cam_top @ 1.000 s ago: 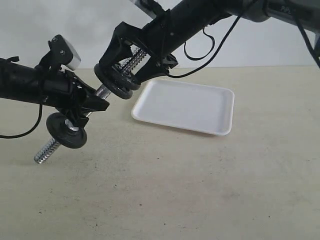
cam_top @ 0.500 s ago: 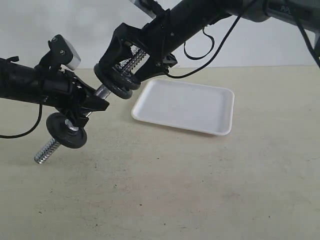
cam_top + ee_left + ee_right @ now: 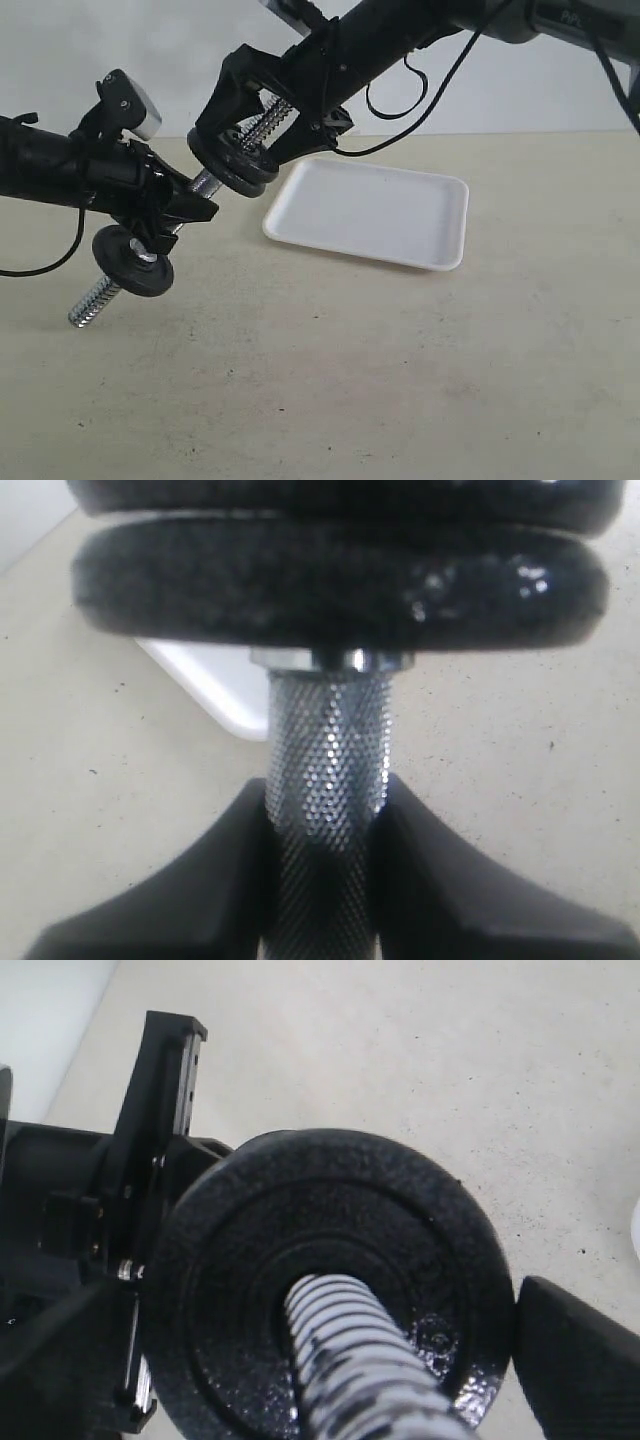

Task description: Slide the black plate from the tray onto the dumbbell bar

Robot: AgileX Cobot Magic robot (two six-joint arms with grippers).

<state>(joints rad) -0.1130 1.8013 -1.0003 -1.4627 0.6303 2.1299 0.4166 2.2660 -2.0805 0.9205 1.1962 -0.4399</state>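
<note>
Plate [image 3: 250, 1250] is on the bar [image 3: 205, 182], threaded over the upper end and seated against a second disc, at about ten o'clock from the tray [image 3: 370, 210], which now holds nothing. So the main job looks done; what's left, I'd say, is for the right gripper [image 3: 248, 145] to back off along the thread toward one o'clock. Its jaws straddle the plate and stand wide, one finger [image 3: 575, 1360] just clear of the rim, gripping nothing. Left gripper [image 3: 190, 208] is clamped tight on the bar's knurled middle, holding it tilted from seven o'clock up to one, with a third disc [image 3: 133, 262] below it. Against a second ago, the right jaws have spread a touch; bar, discs and tray haven't budged.
</note>
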